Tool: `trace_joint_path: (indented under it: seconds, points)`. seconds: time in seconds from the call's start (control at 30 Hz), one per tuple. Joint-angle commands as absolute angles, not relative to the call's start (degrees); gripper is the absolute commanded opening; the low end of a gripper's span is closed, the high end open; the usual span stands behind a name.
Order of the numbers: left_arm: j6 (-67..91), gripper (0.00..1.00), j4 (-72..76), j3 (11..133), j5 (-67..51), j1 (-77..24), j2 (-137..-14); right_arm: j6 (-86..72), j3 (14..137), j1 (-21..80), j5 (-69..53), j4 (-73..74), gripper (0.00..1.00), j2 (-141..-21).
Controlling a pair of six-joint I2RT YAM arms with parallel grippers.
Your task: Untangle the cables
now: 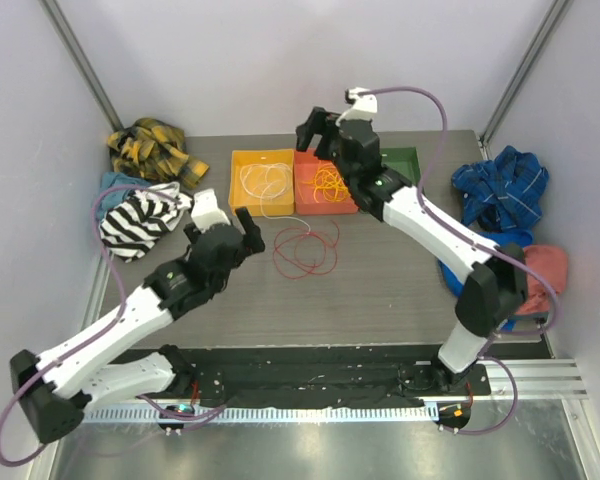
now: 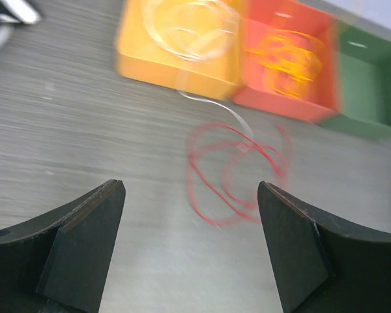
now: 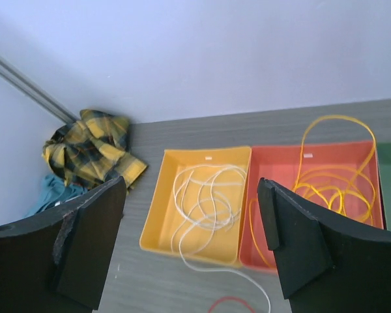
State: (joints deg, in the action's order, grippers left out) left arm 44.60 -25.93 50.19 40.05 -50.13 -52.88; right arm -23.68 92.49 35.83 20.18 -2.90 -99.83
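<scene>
A red cable (image 1: 305, 250) lies in loose loops on the grey table; it also shows in the left wrist view (image 2: 238, 173). A white cable (image 1: 263, 180) is coiled in the yellow tray (image 1: 238, 195), and its tail trails over the near rim onto the table, touching the red loops. A yellow-orange cable (image 1: 328, 183) lies in the red tray (image 1: 305, 200). My left gripper (image 1: 242, 232) is open and empty, left of the red cable. My right gripper (image 1: 318, 128) is open and empty, raised above the trays' far side. The right wrist view shows the white cable (image 3: 205, 195) and the yellow-orange cable (image 3: 339, 182).
A green tray (image 1: 400, 160) stands right of the red tray. A yellow plaid cloth (image 1: 150, 150), a teal cloth (image 1: 120, 185) and a striped cloth (image 1: 140, 220) lie at the left. A blue plaid cloth (image 1: 500, 180) and a pink cloth (image 1: 545, 270) lie at the right.
</scene>
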Motion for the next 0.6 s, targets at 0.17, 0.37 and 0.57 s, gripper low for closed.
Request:
trace_joint_path:
  seconds: [0.17,0.37,0.57]
  points:
    - [38.6,0.81,-6.1,51.8,29.3,-36.4,-76.7,-32.5,64.8,36.3,17.8,-9.1,0.87,-77.4]
    - [44.7,0.68,3.2,56.3,27.7,-34.5,-89.4,-33.1,57.5,37.4,17.4,-4.6,0.86,-69.0]
    - [46.9,0.67,10.0,58.9,33.0,-33.2,-98.1,-30.2,55.1,37.6,18.1,-0.4,0.86,-64.0]
